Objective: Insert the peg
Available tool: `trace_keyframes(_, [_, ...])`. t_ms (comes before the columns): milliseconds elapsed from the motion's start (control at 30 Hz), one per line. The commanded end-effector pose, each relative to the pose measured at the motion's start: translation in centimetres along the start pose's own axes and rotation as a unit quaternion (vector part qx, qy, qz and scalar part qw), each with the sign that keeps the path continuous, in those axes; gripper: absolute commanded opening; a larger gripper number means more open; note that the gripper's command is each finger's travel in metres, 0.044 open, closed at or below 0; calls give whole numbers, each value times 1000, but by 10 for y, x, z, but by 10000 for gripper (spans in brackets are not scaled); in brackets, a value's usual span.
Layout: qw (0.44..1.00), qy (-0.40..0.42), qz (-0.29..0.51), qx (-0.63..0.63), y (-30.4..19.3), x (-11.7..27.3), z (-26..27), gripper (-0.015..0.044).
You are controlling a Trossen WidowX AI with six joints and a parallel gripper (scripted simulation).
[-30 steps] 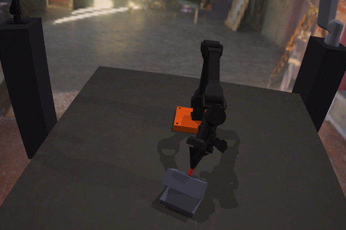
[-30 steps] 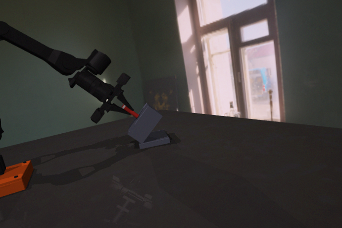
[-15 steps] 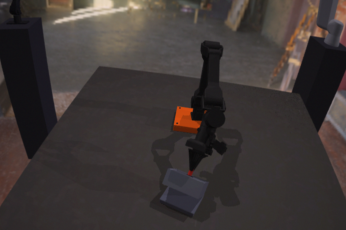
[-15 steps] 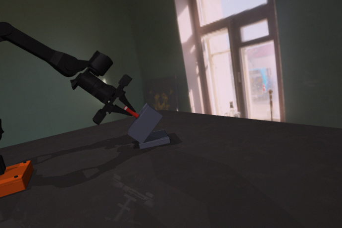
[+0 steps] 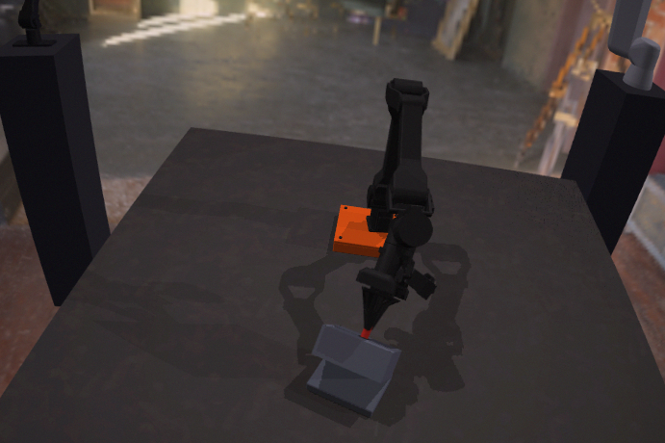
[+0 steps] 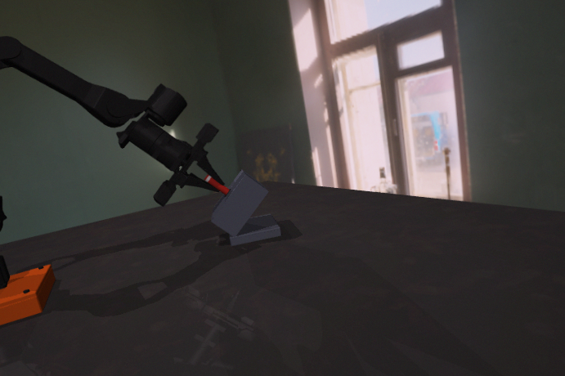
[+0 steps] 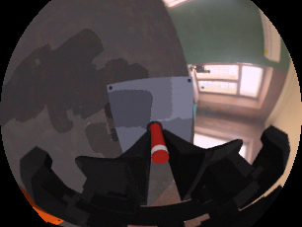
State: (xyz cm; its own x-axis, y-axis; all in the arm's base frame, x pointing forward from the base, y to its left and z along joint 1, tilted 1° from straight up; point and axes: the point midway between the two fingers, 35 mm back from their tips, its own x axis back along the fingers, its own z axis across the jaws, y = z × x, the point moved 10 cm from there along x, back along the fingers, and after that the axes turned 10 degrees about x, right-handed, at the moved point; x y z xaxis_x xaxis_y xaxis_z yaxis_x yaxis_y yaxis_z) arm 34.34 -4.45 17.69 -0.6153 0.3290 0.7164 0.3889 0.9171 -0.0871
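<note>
The red peg [image 5: 365,333] [image 6: 217,184] [image 7: 157,140] is tilted, with a white band near its outer end. Its lower end is inside the hole in the grey sloped panel [image 5: 337,345] [image 6: 242,204] [image 7: 170,99]; how deep it sits is hidden. The dark rim of the hole shows around the peg in the wrist view. My gripper [image 5: 366,327] [image 6: 221,187] [image 7: 156,133] is shut on the peg, with its fingertips on both sides of it, close to the panel face. The peg's banded end sticks out back between the fingers.
The panel stands on a grey base plate [image 5: 345,387] [image 6: 258,232] on the dark table [image 5: 187,339] [image 6: 380,275]. The arm's orange base [image 5: 356,245] [image 6: 14,301] [image 7: 45,213] is behind the gripper. Dark pedestals [image 5: 40,156] [image 5: 604,136] stand beyond the table's sides.
</note>
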Motion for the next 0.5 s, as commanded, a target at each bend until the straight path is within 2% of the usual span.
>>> trace_keyframes(0, [1000,0,0,0,0,0,0,131])
trace_keyframes(367, [1000,0,0,0,0,3,0,420])
trace_keyframes(400, [1000,0,0,0,0,4,-1,440])
trace_keyframes(467, [1000,0,0,0,0,7,-1,440])
